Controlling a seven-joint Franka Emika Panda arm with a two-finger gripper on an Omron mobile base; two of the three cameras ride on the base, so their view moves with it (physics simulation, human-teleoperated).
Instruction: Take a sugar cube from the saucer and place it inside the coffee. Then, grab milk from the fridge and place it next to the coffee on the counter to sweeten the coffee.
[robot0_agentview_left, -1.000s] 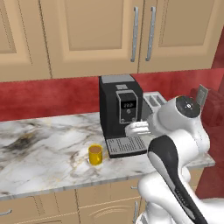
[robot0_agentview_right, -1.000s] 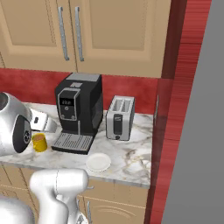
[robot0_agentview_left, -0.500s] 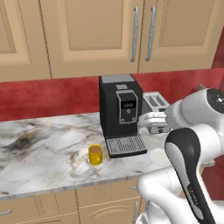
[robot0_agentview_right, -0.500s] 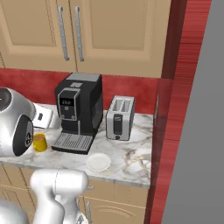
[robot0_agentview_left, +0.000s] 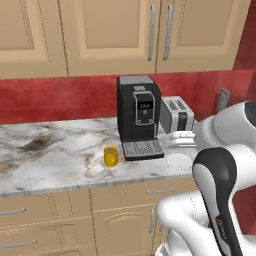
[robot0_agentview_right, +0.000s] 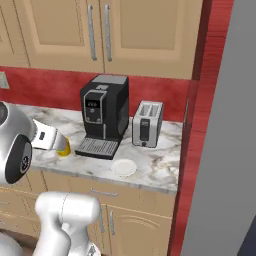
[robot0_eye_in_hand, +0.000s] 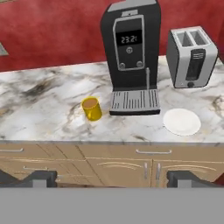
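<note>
The coffee (robot0_eye_in_hand: 92, 108), a yellow mug of brown liquid, stands on the marble counter (robot0_eye_in_hand: 48, 109) just left of the black machine's drip tray. The white saucer (robot0_eye_in_hand: 182, 121) lies to the right of the tray, in front of the toaster, and its top looks bare. The sugar cube is hidden or out of view, and the milk is out of view. My gripper (robot0_eye_in_hand: 112, 179) is open wide with nothing between its fingertips (robot0_eye_in_hand: 41, 178). It hangs back from the counter's front edge, facing the mug (robot0_agentview_left: 111, 156) and saucer (robot0_agentview_left: 179, 160). The fridge (robot0_agentview_right: 222, 150) shows as a tall grey side at the right.
A black coffee machine (robot0_eye_in_hand: 131, 52) and a silver toaster (robot0_eye_in_hand: 191, 57) stand at the back of the counter against the red wall. Tan upper cabinets (robot0_agentview_left: 150, 35) hang above, with drawers and doors (robot0_eye_in_hand: 131, 164) below. In the right base view my arm partly covers the mug (robot0_agentview_right: 63, 149).
My arm has swung to the right in the left base view, and the hand has shifted with it from the drip tray toward the saucer. The gripper stayed open. Mug and saucer have not moved.
</note>
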